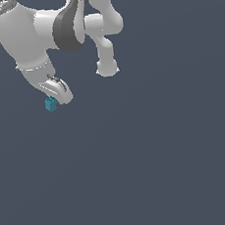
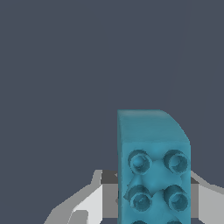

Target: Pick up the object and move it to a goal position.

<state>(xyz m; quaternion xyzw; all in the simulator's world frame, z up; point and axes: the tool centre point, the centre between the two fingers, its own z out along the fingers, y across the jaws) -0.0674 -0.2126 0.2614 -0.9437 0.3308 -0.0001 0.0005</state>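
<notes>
Exterior view: a white, glossy robot arm with rounded links and a dark grey joint band (image 1: 65, 28) reaches in from the upper part of the picture over a plain, flat slate-grey ground (image 1: 155, 169), and its white gripper (image 1: 53, 99) ends toward the exterior view's left. At the very tip of that gripper sits the object, a small teal-blue rectangular block (image 1: 51, 104), touching the gripper's end and partly covered by the white housing above it, so only its lower corner and two faces show. In this view the fingers cannot be told apart from the rest of the gripper body, and the block's contact with the ground cannot be judged. In the wrist view the block (image 2: 153, 166) fills much of the picture close to the camera: one face carries round, recessed sockets set in two rows, four of them plain to see and two more cut off at the edge, and a smooth teal face with a rounded corner adjoins it. A pale grey-white finger (image 2: 81, 205) stands on one side of the block and a second (image 2: 212, 197) on the other side, with a darker grey part visible just behind the block between them. The block lies between the two fingers, which close narrowly against its sides, holding it.
</notes>
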